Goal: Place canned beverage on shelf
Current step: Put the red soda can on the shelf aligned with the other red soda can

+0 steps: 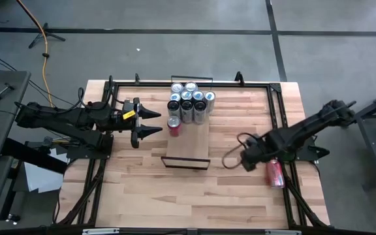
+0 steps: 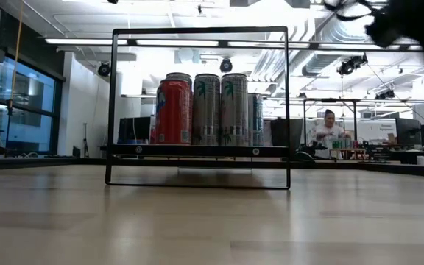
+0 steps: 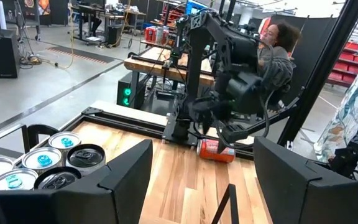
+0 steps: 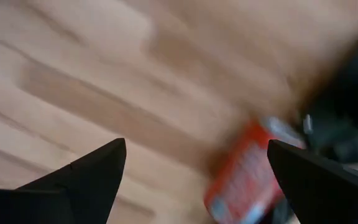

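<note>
A red canned beverage (image 1: pixel 276 173) lies on its side on the table near the right edge; the right wrist view shows it blurred (image 4: pixel 247 180). My right gripper (image 1: pixel 245 157) hangs open, pointing down, just left of this can and touching nothing. The shelf (image 1: pixel 189 142) is a narrow plank in the table's middle with a black frame (image 2: pixel 197 109) at its near end. Several silver cans (image 1: pixel 189 103) and one red can (image 1: pixel 173 125) stand upright on its far part. My left gripper (image 1: pixel 160 123) is level and open, left of the red can on the shelf, holding nothing.
A black metal rail frame (image 1: pixel 273 98) runs around the tabletop, close beside the lying can. A cable loop (image 1: pixel 230 156) hangs by the right gripper. Bare wood lies near the front edge (image 1: pixel 188 202). A person (image 3: pixel 278 43) is seated beyond the table's right side.
</note>
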